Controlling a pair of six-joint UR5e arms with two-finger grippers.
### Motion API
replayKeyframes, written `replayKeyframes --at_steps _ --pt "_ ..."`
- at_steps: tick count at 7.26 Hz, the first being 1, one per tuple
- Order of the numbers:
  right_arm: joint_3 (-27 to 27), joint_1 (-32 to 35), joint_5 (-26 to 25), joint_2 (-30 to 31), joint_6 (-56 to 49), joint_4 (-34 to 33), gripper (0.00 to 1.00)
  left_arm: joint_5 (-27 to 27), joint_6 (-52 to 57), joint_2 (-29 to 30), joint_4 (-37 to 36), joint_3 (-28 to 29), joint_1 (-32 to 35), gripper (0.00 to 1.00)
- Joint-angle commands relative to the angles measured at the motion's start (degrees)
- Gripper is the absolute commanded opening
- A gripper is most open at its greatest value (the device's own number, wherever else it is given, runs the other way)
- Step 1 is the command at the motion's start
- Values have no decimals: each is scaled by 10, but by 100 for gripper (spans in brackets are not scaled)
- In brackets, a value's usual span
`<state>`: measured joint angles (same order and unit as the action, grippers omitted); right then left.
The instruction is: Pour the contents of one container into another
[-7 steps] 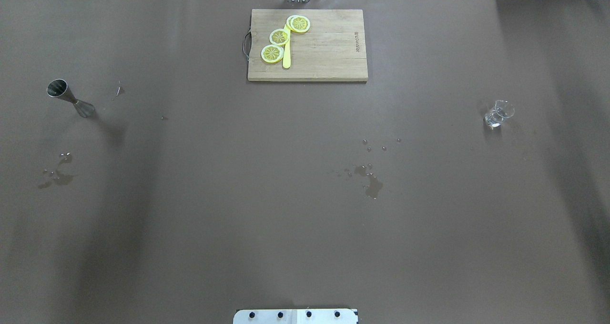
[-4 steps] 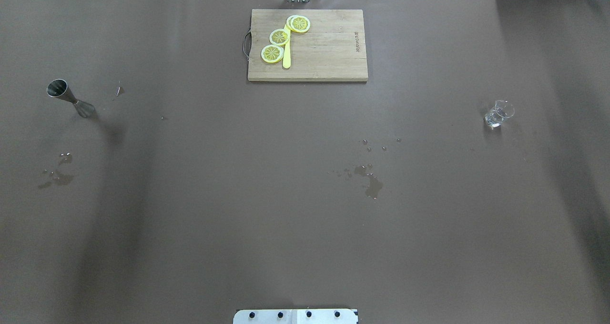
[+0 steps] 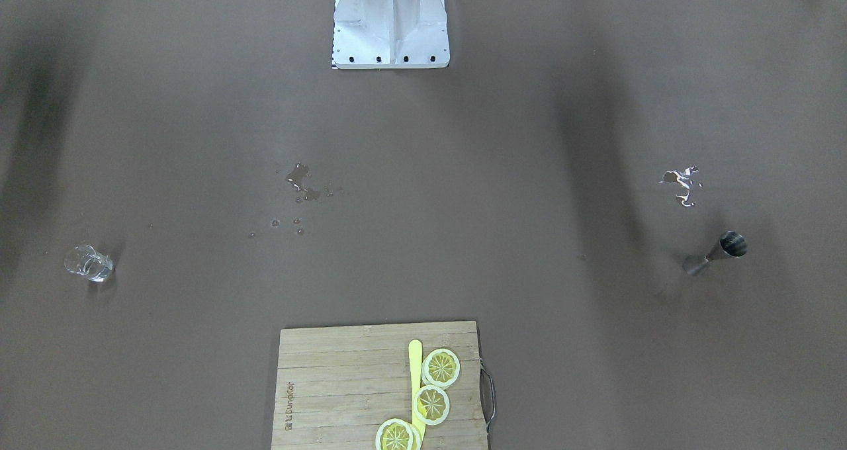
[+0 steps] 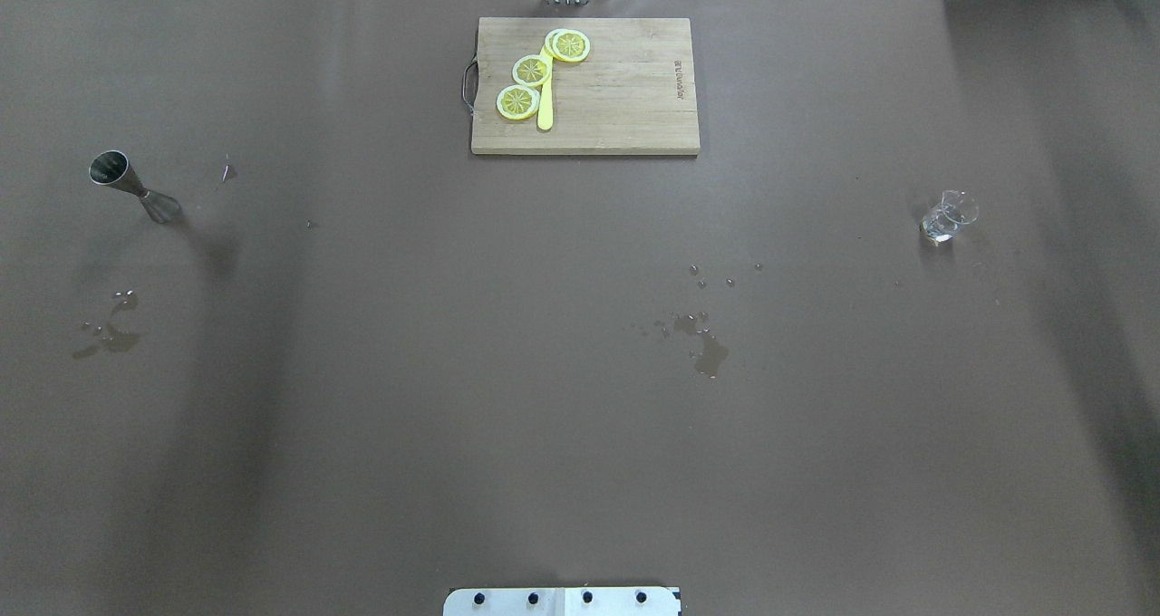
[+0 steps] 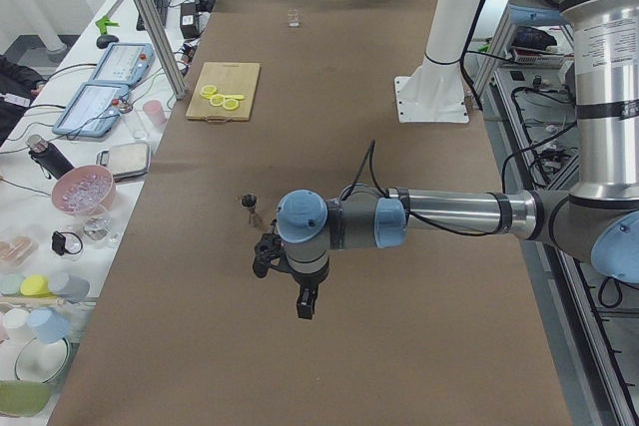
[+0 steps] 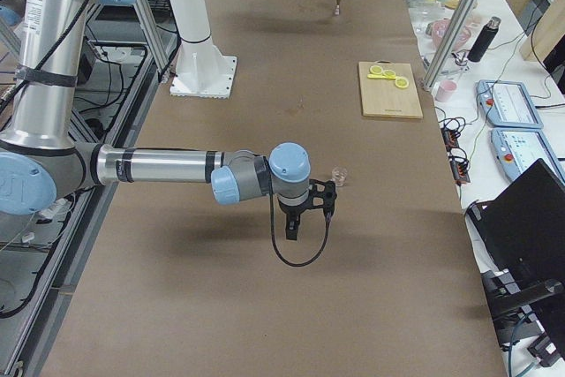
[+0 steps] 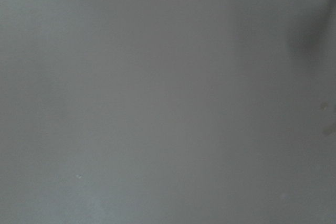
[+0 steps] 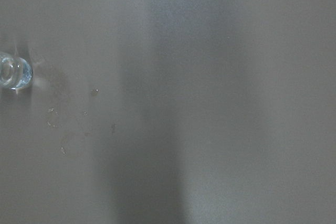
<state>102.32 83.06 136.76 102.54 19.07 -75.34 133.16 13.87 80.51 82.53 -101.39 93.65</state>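
Note:
A steel jigger stands on the table's left side. Far to the right stands a small clear glass holding a little clear liquid; it also sits at the left edge of the right wrist view. Only the side views show the grippers. My left gripper hangs above the table near the jigger, apart from it. The right gripper hangs well above the table, some way off from the glass. I cannot tell whether either is open or shut.
A wooden cutting board with lemon slices and a yellow knife lies at the far middle. Water spills mark the brown table cover near the centre and on the left. The robot's base stands at the table's edge, midway along it.

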Motion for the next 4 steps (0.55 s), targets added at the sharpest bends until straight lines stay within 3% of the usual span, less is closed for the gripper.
replayKeyframes --at_steps 1,4 --pt "2 0 0 -1 0 -1 100 0 2 1 -6 -1 8 98" --pt "2 0 0 -1 0 -1 100 0 1 2 -5 -6 8 98"
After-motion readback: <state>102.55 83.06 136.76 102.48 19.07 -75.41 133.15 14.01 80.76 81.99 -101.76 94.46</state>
